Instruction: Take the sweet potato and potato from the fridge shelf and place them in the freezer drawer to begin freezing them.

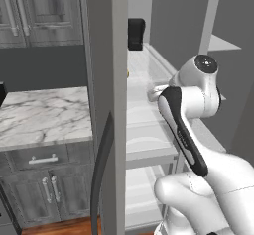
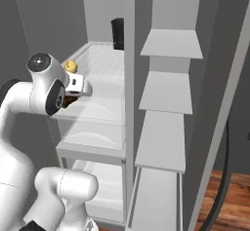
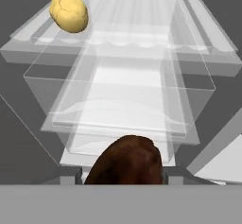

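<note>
Sweet potato (image 3: 126, 159) sits dark and reddish-brown between our fingers (image 3: 124, 179), which are closed on it, out in front of the fridge shelf (image 3: 137, 15). We note the yellow potato (image 3: 69, 12) resting on that ribbed shelf near its front lip, off to one side. Clear bins (image 3: 118, 95) lie stacked below the shelf. We judge the carry should go down and clear of the bin fronts before release over the freezer drawer, which we cannot pick out with confidence here.

Sweet potato (image 3: 126, 160) low centre; potato (image 3: 69, 12) on fridge shelf (image 3: 142, 34).
</note>
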Controlling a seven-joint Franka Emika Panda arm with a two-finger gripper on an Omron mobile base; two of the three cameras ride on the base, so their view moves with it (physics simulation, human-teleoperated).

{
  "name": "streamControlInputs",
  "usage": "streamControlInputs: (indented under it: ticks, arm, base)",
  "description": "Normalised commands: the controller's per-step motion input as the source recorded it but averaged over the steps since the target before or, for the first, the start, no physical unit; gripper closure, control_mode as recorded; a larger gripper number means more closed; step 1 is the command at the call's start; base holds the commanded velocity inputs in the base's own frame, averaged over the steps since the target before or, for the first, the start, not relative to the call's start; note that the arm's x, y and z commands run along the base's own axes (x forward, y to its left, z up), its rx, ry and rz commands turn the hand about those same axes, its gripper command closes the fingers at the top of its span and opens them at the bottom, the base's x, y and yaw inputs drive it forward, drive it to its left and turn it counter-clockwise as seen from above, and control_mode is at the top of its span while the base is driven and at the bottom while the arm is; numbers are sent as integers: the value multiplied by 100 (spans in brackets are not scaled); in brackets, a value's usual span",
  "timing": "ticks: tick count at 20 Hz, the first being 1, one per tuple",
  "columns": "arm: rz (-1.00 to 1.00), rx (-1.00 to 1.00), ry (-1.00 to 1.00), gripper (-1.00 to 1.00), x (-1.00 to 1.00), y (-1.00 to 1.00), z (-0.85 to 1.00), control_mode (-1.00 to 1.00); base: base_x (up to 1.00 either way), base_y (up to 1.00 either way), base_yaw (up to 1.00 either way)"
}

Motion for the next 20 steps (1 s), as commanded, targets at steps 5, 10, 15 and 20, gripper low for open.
streamControlInputs:
  ticks: [5, 10, 15, 20]
  arm:
    - [0, -3, 3, 100, -48, -9, -7, -100]
    - [0, 0, 0, 100, 0, 0, 0, -100]
    - [0, 0, 0, 100, -4, 0, 0, 100]
    - [0, 0, 0, 100, 0, 0, 0, 100]
  base:
    - [0, 0, 0]
    - [0, 0, 0]
    - [-23, 0, 0]
    - [-63, 0, 0]
